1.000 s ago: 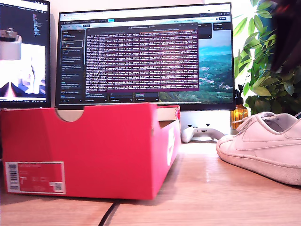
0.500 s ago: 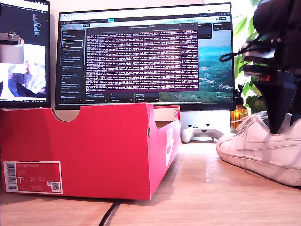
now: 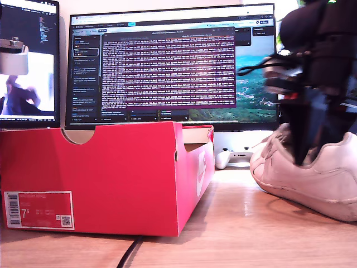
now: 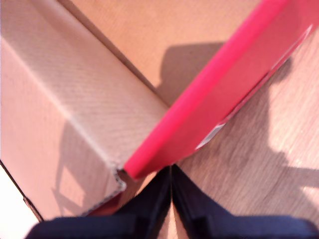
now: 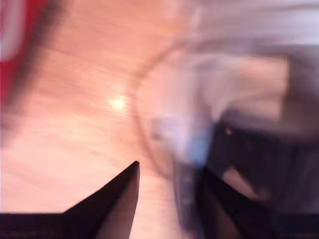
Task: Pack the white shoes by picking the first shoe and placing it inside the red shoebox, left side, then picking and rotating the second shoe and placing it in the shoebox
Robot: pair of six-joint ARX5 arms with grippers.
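The red shoebox (image 3: 111,178) stands open at the exterior view's left, label and notch facing the camera. One white shoe (image 3: 312,178) lies on the wooden table at that view's right, toe toward the box. A dark, blurred arm comes down onto its opening; my second gripper (image 3: 304,151) straddles the shoe's collar. In the second wrist view the white shoe (image 5: 199,89) is blurred and its wall sits between the jaws of my second gripper (image 5: 170,167). My first gripper (image 4: 171,172) is shut and empty, above a corner of the shoebox (image 4: 214,109) with its brown inside showing.
Two monitors (image 3: 167,67) stand behind the box. A white game controller (image 3: 237,158) lies at the back between box and shoe. A leafy plant (image 3: 312,72) fills the exterior view's right rear. A black cable (image 3: 131,254) runs along the table (image 3: 240,234) in front.
The dark arm came down from above onto the shoe. The shoe has since shifted toward the box, and its toe has turned.
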